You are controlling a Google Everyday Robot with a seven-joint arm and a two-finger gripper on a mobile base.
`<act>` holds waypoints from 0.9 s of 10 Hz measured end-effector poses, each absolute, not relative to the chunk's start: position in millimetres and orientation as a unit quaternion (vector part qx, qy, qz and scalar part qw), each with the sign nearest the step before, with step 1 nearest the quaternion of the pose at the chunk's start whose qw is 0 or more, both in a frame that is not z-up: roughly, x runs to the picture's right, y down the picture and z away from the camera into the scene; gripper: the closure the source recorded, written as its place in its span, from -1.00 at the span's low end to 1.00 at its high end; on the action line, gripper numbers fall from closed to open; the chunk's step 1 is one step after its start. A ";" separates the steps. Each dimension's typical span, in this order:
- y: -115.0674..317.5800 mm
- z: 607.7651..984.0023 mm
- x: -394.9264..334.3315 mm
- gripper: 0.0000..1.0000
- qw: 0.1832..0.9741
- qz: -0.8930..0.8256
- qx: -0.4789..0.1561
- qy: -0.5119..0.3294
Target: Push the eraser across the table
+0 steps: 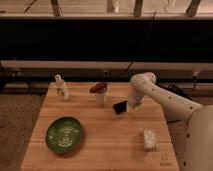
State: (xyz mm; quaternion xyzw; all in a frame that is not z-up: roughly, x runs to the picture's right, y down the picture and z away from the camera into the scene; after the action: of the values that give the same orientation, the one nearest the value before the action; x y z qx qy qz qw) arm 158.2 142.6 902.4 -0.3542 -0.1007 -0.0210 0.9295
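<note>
The eraser (pixel 119 107), a small flat black block, lies on the light-brown wooden table (pixel 107 150), right of the cup and a little nearer. My white arm reaches in from the right, and my gripper (pixel 131 106) is low over the table, right against the eraser's right side. The eraser sits close to the white cup (pixel 101 93) with a dark red top.
A green plate (pixel 64 134) lies at the front left. A small white bottle (pixel 61 87) stands at the back left. A whitish speckled block (pixel 148 139) lies at the front right. A dark wall with a rail runs behind the table.
</note>
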 end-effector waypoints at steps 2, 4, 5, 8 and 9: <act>132.8 911.3 157.2 1.00 0.932 -0.027 -0.348 -0.101; 121.7 925.9 154.6 1.00 0.932 -0.036 -0.346 -0.101; 119.4 930.6 153.9 1.00 0.932 -0.039 -0.346 -0.102; 109.3 945.2 150.3 1.00 0.932 -0.050 -0.344 -0.102; 107.9 943.9 150.3 1.00 0.932 -0.048 -0.343 -0.104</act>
State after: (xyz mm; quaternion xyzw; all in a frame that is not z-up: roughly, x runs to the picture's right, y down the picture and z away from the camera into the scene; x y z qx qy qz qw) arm 150.3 107.9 943.9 -0.3430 -0.1041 -0.0479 0.9323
